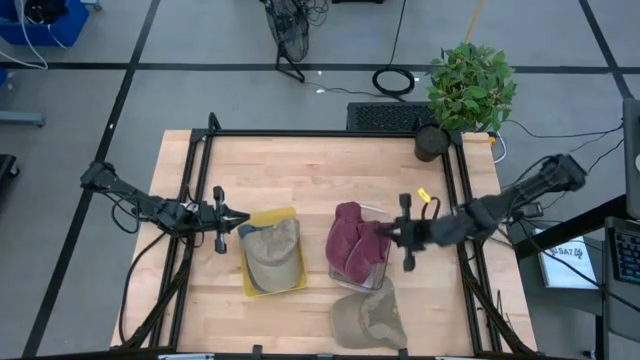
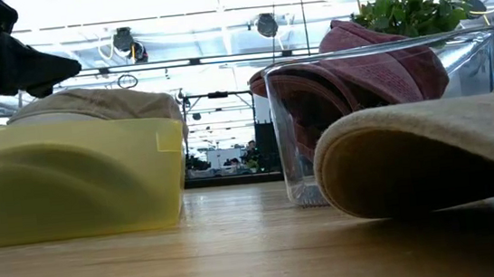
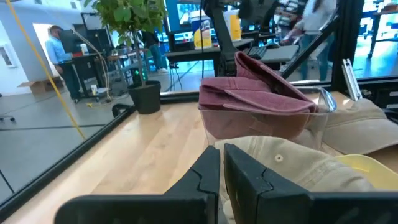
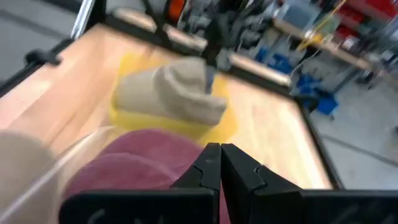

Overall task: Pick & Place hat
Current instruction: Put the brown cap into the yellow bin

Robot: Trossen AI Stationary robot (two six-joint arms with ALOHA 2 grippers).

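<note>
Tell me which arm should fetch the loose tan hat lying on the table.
Right, probably. The loose tan hat lies on the bare wood just below the clear bin, where the right pincer hovers with fingers shut. The left pincer, also shut, sits beside the yellow bin.

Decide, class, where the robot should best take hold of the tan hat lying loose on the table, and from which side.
Probably the crown's soft top, from above. The tan hat lies flat on the table, near its front edge, beside the clear bin, so its low brim offers little to pinch. The right gripper is nearest.
</note>
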